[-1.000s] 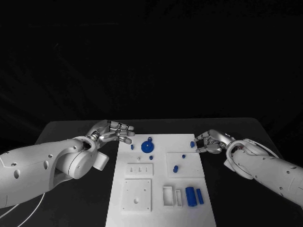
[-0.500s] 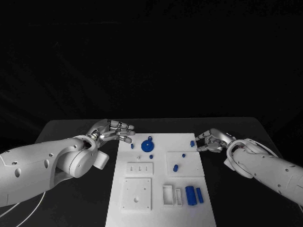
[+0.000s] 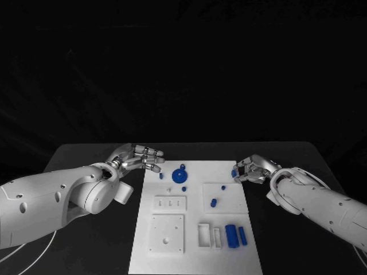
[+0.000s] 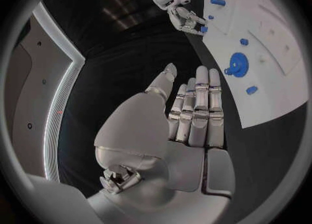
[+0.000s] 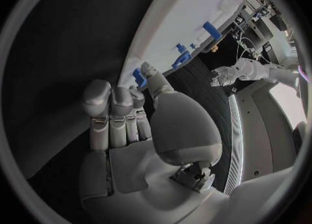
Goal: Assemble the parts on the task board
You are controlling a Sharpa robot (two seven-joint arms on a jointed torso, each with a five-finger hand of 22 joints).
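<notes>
Since a second ago we see the right hand [image 3: 251,170] has crept a little inward and toward the far edge of the white rectangular task board [image 3: 194,247], so its fingertips now sit right at the small blue peg [image 3: 234,172] on the board's far right edge. Whether it actually grips that peg we cannot tell; the fingers are curled close around it. The left hand [image 3: 139,158] has barely shifted: it hovers over the black worktop [image 3: 84,157] just beside the board's far left corner, fingers straight and side by side, holding nothing.

On the board, the round blue gear-like disc [image 3: 179,175] lies near the far edge, with a small blue stub [image 3: 160,177] toward the left edge. A short blue cylinder [image 3: 213,202] stands on the raised white square block [image 3: 224,199] mid-board. Two larger blue cylinders [image 3: 235,235] lie side by side near the near right corner.
</notes>
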